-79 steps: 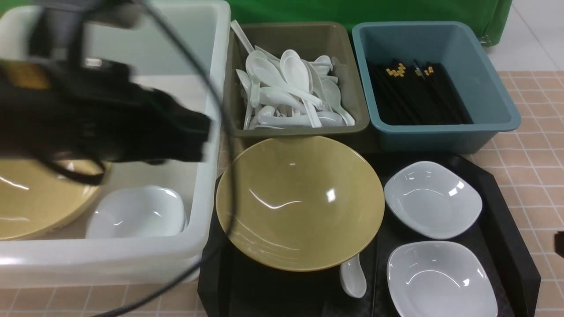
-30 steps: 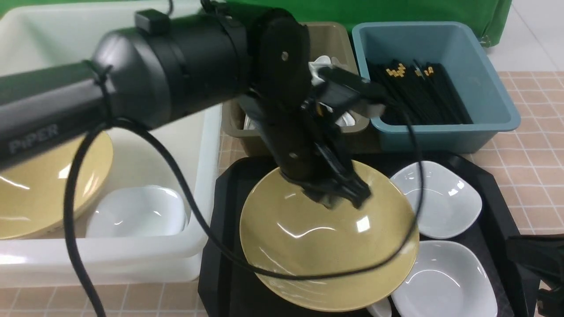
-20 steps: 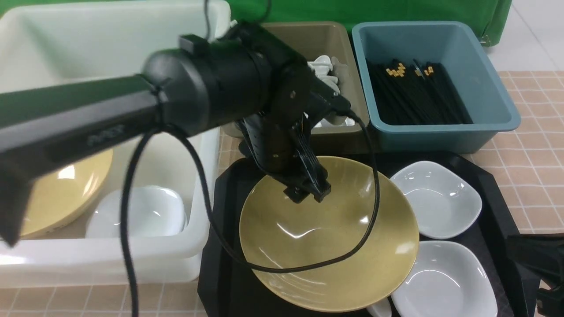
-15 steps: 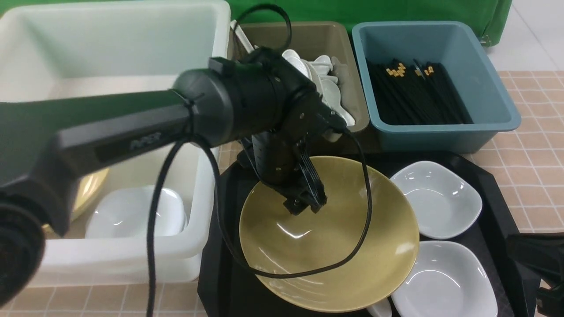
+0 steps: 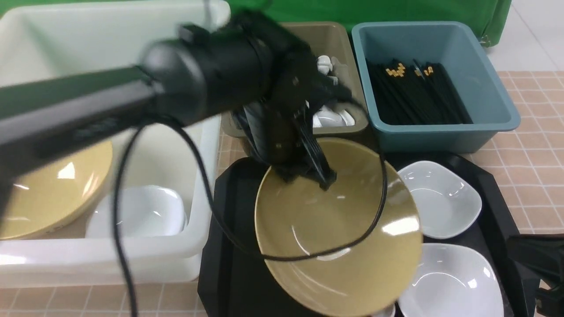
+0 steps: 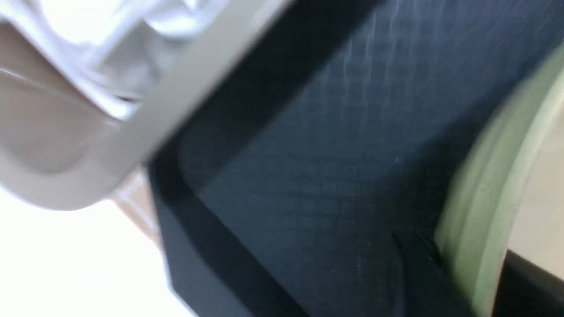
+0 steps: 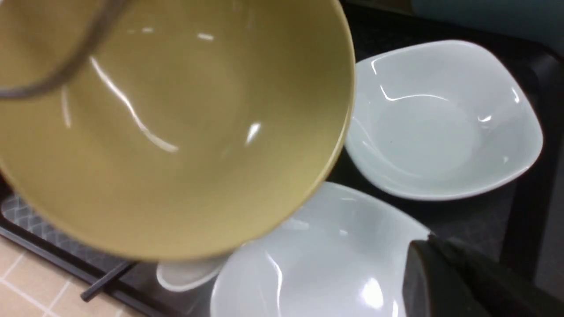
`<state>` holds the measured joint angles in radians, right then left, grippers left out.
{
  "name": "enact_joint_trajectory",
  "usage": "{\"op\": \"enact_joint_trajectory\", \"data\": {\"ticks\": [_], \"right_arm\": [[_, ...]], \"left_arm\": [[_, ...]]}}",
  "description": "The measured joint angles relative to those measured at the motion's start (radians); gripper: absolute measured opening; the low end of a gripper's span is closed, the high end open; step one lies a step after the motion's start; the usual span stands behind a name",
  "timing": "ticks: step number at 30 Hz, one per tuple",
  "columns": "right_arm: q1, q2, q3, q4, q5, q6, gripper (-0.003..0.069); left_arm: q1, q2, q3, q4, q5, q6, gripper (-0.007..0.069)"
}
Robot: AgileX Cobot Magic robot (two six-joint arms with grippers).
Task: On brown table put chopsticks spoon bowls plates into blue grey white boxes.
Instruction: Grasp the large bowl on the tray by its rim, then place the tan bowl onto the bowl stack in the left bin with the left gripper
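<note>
We see a green cloth (image 5: 396,11) hanging across the back. Just right of that cloth lies a pale tiled floor (image 5: 539,31), evenly lit.

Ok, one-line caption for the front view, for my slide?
Left gripper clamps the far rim of a tilted yellow bowl over the black tray.

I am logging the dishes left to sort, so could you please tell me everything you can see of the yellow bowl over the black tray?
The yellow bowl is large, round, glossy mustard, ceramic-looking, with wide flaring sides and an empty, glinting inside. It hangs tilted over the black tray, far rim raised, where the left gripper is closed on it. Its near edge overlaps a white plate and a spoon; contact is unclear.
</note>
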<state>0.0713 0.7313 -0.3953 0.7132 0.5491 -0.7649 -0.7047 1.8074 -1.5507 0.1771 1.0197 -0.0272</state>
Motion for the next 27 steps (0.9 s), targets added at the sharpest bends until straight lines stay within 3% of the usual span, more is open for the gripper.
{"op": "enact_joint_trajectory", "data": {"ticks": [9, 12, 19, 20, 21, 24, 25, 27], "right_arm": [[0.000, 0.000, 0.000, 0.000, -0.004, 0.000, 0.0048], [0.000, 0.000, 0.000, 0.000, -0.005, 0.000, 0.0048], [0.000, 0.000, 0.000, 0.000, -0.005, 0.000, 0.0048], [0.000, 0.000, 0.000, 0.000, -0.005, 0.000, 0.0048], [0.000, 0.000, 0.000, 0.000, -0.005, 0.000, 0.0048], [0.001, 0.000, 0.000, 0.000, -0.005, 0.000, 0.0048], [0.001, 0.000, 0.000, 0.000, -0.005, 0.000, 0.0048], [0.013, 0.000, 0.000, 0.000, -0.005, 0.000, 0.0048]], "left_arm": [[0.025, -0.293, -0.001, 0.004, -0.043, 0.003, 0.0006], [0.116, -0.438, -0.001, 0.032, -0.075, -0.034, 0.0006], [0.544, -0.565, 0.013, 0.166, 0.029, -0.082, 0.0006], [0.558, -0.566, 0.015, 0.172, 0.034, -0.082, 0.0006], [0.694, -0.567, 0.048, 0.181, 0.049, -0.082, 0.0006], [0.855, -0.567, 0.126, 0.111, 0.022, -0.087, 0.0006], [0.865, -0.567, 0.133, 0.095, 0.011, -0.087, 0.0006], [0.967, -0.567, 0.220, -0.012, -0.075, -0.090, 0.0006]]}}
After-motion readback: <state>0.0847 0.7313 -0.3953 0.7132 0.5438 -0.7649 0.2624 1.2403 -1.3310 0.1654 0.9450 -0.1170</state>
